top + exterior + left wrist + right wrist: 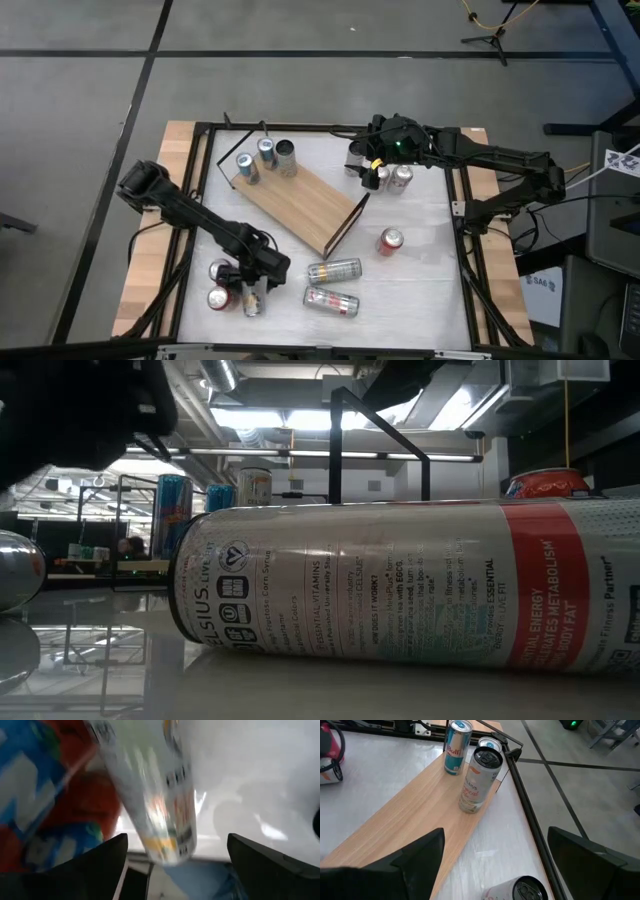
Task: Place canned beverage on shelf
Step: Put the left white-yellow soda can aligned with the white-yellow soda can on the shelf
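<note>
The shelf (300,205) lies diagonally in the middle of the high view, with three cans (265,158) standing at its upper-left end. Right of it, one red can (389,241) stands alone, and two cans (333,285) lie on their sides below. At lower left, the left gripper (252,290) hangs over a tall can (150,795), fingers spread either side of it, not visibly clamped. At upper right, the right gripper (362,160) is spread wide and empty beside three cans (392,178).

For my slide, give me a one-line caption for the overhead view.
Three cans stand on the shelf while the left claw straddles a front-corner can.
</note>
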